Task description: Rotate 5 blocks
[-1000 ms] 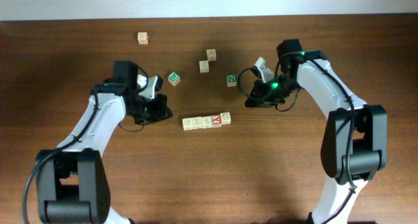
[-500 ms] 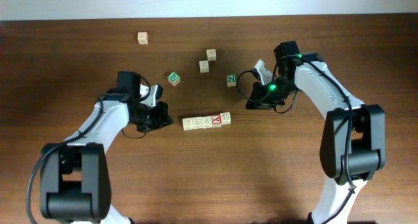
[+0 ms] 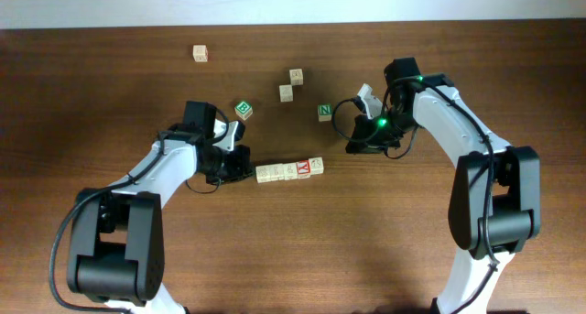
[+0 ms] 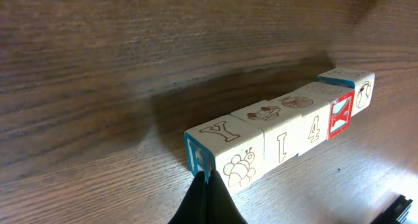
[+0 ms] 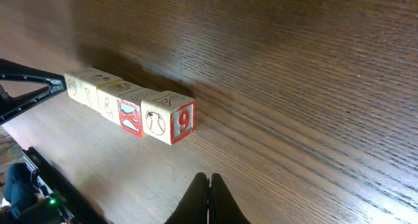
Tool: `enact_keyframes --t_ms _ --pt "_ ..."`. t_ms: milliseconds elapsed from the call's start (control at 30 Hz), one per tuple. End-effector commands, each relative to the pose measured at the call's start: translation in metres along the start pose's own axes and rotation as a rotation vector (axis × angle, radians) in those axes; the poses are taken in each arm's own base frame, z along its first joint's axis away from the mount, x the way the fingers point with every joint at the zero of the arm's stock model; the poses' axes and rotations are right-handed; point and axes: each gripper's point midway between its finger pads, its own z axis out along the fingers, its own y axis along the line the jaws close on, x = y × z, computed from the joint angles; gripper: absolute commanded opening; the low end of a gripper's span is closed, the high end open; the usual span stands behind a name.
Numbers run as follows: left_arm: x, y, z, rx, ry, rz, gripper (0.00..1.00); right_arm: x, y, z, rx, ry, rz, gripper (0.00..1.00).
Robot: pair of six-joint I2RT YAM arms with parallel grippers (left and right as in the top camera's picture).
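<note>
Several pale wooden blocks [image 3: 289,170] lie side by side in one row at the table's middle; one shows a red Y [image 3: 303,168]. In the left wrist view the row [image 4: 281,136] runs away to the right, and my left gripper [image 4: 208,178] is shut, its tip against the blue-framed end face of the nearest block [image 4: 225,152]. From overhead the left gripper [image 3: 249,166] sits at the row's left end. My right gripper [image 3: 352,146] is shut and empty, up and to the right of the row. In its wrist view, the right gripper [image 5: 209,178] stands apart from the end block with a red 9 [image 5: 171,119].
A green B cube [image 3: 244,110] and a green N cube [image 3: 324,112] lie behind the row. Two tan cubes [image 3: 287,93] [image 3: 296,75] sit between them further back. Another cube [image 3: 200,53] lies at the far left.
My left gripper has come down and a little to the right until its tip reaches the row's left end. The right gripper has barely shifted. The row stays in place.
</note>
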Motion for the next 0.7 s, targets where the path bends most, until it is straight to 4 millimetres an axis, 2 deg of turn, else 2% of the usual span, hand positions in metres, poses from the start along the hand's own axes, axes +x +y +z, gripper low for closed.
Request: enact_keyframes --t_ms 0,367,667 --pt "0.001 0.003 0.003 -0.005 0.002 -0.013 0.00 0.003 -0.001 0.004 0.009 0.014 0.009 0.05" --pt "0.000 0.016 0.002 -0.080 -0.009 -0.016 0.00 0.002 -0.001 0.004 0.010 0.010 0.006 0.05" --pt "0.004 0.008 0.008 -0.091 0.005 0.017 0.00 0.002 -0.001 0.004 0.010 0.010 0.006 0.04"
